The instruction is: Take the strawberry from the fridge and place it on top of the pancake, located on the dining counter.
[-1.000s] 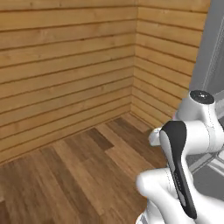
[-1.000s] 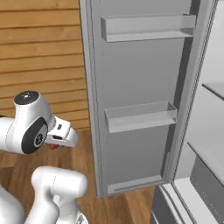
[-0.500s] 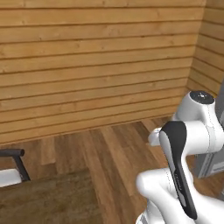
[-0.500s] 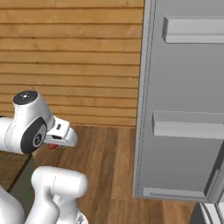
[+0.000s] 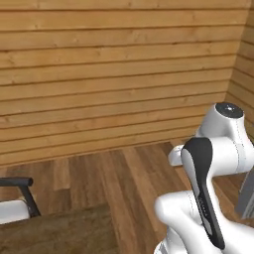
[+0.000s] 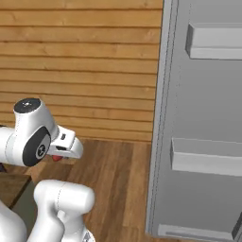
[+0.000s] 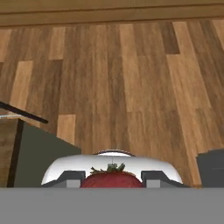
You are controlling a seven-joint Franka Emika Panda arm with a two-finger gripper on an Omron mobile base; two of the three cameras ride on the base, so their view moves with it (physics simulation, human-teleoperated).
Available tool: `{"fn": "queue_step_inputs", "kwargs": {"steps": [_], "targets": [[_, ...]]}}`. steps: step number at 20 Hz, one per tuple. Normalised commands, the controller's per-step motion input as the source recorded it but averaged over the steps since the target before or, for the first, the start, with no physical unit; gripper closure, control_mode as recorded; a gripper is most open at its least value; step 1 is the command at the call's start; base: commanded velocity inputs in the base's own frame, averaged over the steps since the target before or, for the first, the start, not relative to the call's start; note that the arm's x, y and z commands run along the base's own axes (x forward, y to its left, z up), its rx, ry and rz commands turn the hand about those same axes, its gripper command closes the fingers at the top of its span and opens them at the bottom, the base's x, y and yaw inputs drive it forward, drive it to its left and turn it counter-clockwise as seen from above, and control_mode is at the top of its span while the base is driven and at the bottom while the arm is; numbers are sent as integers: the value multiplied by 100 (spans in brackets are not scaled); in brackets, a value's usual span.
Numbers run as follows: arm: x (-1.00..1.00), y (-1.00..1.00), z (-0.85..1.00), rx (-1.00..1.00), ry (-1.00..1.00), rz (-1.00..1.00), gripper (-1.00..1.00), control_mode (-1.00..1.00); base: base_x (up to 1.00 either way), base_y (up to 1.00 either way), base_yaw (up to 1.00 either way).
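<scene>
Light is even and soft in all three views — no clear source, no glare, no hard cast shadows. The plank wall (image 5: pixel 114 74) and the wood floor (image 7: pixel 118 78) are evenly bright, with the fridge door (image 6: pixel 203 118) shaded slightly darker along its edge at 9 o'clock. Rendering is coarse and a little soft — edges look blocky, with no edge distortion.

A wall of warm, matt horizontal wooden planks (image 5: pixel 114 74) is seen above a smooth, darker wood-plank floor (image 7: pixel 131 78). The open light-grey fridge door (image 6: pixel 203 118) looks smooth, satin plastic or metal. The red strawberry (image 7: pixel 112 178) is faintly glossy.
</scene>
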Motion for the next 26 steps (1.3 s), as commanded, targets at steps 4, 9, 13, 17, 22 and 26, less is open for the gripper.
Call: {"fn": "queue_step_inputs", "kwargs": {"steps": [4,9,13,17,22,26], "targets": [[0,0,0,0,0,0,100,100,100,30,0],[0,0,0,0,0,0,100,100,100,9,0],[0,0,0,0,0,0,100,100,100,9,-5],[0,0,0,0,0,0,100,100,100,2,0],[0,0,0,0,0,0,100,100,100,13,13],[0,0,0,0,0,0,100,100,95,46,60]]}}
